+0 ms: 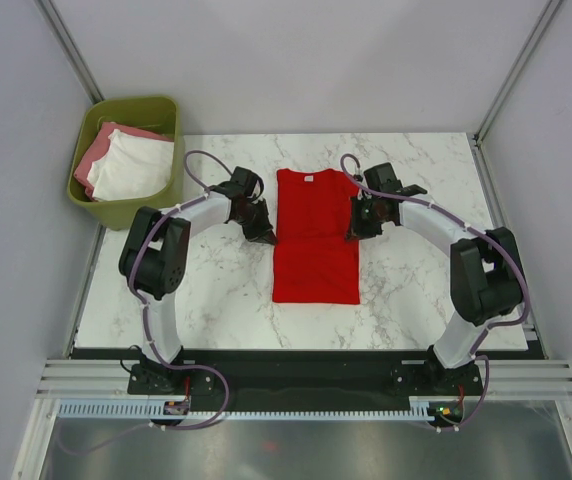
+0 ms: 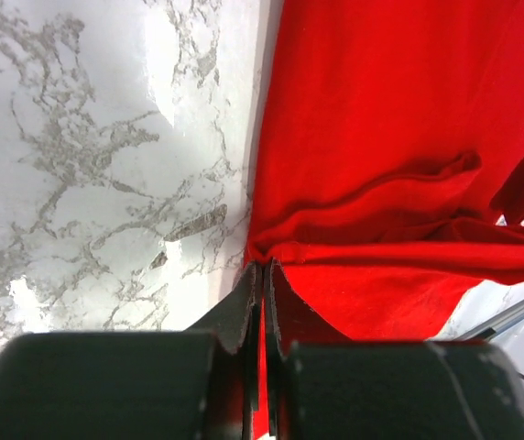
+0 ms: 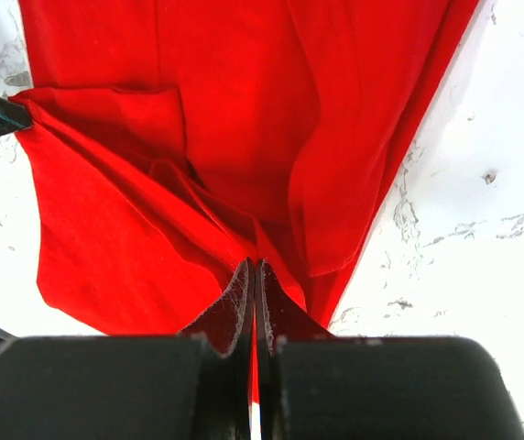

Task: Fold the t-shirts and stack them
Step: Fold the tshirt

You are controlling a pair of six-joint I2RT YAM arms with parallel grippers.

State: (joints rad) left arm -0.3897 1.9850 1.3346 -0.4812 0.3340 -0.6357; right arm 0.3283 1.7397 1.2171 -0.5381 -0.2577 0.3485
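The red t-shirt (image 1: 315, 235) lies as a long narrow strip in the middle of the marble table, collar and white neck label at the far end. My left gripper (image 1: 264, 231) is shut on its left edge about halfway along; the left wrist view shows red cloth (image 2: 399, 137) pinched between the tips (image 2: 264, 268). My right gripper (image 1: 356, 227) is shut on the right edge opposite; the right wrist view shows folds of cloth (image 3: 198, 137) gathered at the tips (image 3: 255, 266). A white t-shirt (image 1: 136, 165) and a pink t-shirt (image 1: 94, 155) lie in the bin.
The olive-green plastic bin (image 1: 166, 108) stands at the table's far left corner. The marble table (image 1: 416, 290) ends at a black front rail by the arm bases. Grey walls enclose the back and both sides.
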